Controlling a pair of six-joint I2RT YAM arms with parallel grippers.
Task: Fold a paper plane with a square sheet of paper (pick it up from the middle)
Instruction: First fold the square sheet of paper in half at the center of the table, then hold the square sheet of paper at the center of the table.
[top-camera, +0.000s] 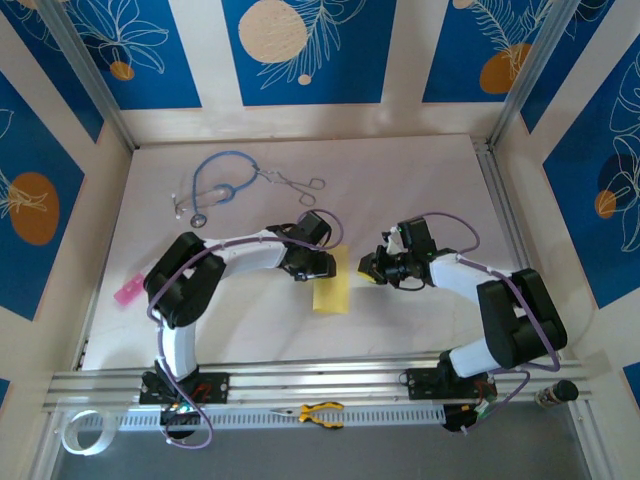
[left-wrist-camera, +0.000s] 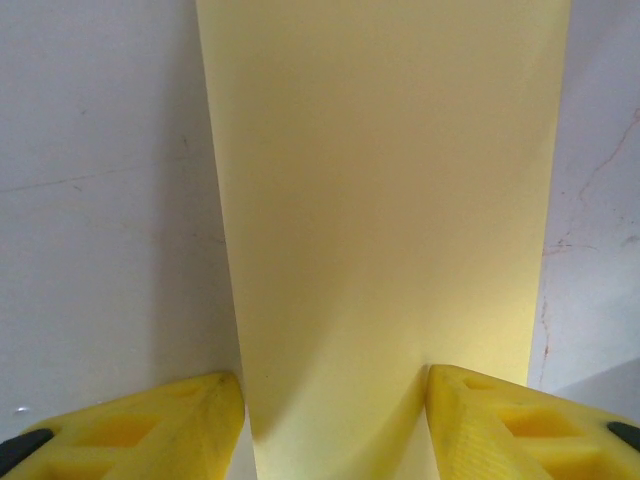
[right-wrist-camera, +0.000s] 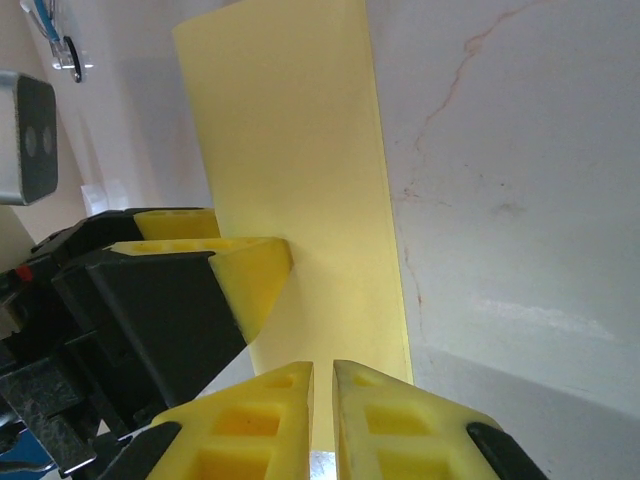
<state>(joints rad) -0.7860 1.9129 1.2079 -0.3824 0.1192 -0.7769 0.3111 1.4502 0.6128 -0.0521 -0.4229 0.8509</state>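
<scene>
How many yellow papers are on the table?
1. The yellow paper lies mid-table at the tips of the left gripper and right gripper; another beneath it could be hidden.

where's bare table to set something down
Widest free patch: far right, between the forceps and the right rail. Another: the near strip between the yellow paper and the front rail. Crowded at centre, where the left hand and right hand meet, and far left by the stethoscope.

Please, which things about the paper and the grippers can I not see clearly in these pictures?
- Top view: the left gripper covers part of the paper.
- Left wrist view: the bottom edge cuts off the paper's near end.
- Right wrist view: the right gripper's closed fingers hide whether they pinch paper.
</scene>
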